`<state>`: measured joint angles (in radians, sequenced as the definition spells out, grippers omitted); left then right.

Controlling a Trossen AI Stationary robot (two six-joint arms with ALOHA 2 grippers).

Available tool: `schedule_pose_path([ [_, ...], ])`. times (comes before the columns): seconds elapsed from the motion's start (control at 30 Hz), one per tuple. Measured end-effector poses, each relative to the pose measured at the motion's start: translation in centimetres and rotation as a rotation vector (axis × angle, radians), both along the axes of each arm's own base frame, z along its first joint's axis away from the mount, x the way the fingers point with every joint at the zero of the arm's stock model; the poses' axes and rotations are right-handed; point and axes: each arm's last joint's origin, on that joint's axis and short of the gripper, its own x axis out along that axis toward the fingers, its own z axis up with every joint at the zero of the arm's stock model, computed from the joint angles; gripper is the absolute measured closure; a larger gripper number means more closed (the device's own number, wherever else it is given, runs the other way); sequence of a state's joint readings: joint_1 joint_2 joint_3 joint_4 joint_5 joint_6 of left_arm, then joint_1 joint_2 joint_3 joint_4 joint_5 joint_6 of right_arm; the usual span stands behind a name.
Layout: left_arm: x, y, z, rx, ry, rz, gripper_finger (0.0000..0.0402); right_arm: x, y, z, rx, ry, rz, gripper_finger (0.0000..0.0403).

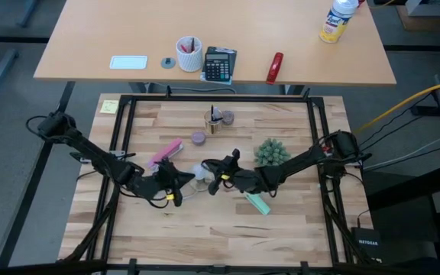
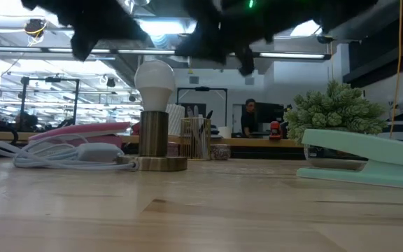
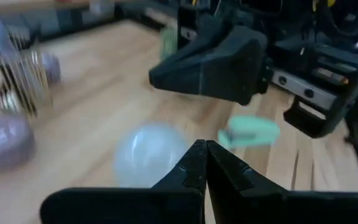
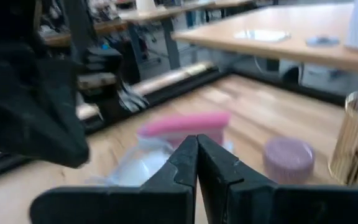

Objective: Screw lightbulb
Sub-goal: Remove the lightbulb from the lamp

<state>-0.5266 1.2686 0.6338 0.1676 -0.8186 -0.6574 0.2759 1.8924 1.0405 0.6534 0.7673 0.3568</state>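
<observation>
The frosted-white lightbulb [image 2: 154, 77] stands upright with its base in a brass socket [image 2: 154, 133] on a round foot, near the table's middle [image 1: 199, 174]. My left gripper [image 1: 182, 181] is shut and empty just left of the bulb, and above it in the low view [image 2: 89, 31]. Its wrist view shows the bulb [image 3: 151, 152] beyond the shut fingertips [image 3: 205, 155]. My right gripper [image 1: 214, 177] is shut and empty just right of the bulb, also above it [image 2: 219, 38]. Its wrist view shows the bulb [image 4: 138, 165] below its fingertips [image 4: 196, 149].
A mint-green bar [image 1: 257, 203] lies near-right of the bulb. A pink object [image 1: 165, 151] and a white cable [image 2: 61, 154] lie to its left. A small green plant [image 1: 272, 153], a purple candle [image 1: 198, 138] and a gold wire holder [image 1: 214, 122] stand farther back.
</observation>
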Motion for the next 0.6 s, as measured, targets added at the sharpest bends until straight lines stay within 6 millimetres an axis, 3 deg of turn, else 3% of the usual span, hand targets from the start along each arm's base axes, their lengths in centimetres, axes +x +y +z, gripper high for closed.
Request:
schedule_pose_path([
  [0.27, -0.6, 1.4, 2.1, 0.118, -0.057, 0.092, 0.0400, -1.4, 1.5, 4.2, -0.038, -0.073, 0.153, 0.0389],
  [0.43, -0.1, 2.8, 2.0, 0.180, -0.014, 0.127, 0.0400, -1.5, 2.7, 3.7, -0.002, -0.069, 0.234, 0.0389],
  [0.6, -0.1, 4.2, 0.8, 0.147, 0.094, 0.130, 0.0400, -1.0, 3.2, 1.6, 0.047, -0.033, 0.247, 0.0389],
])
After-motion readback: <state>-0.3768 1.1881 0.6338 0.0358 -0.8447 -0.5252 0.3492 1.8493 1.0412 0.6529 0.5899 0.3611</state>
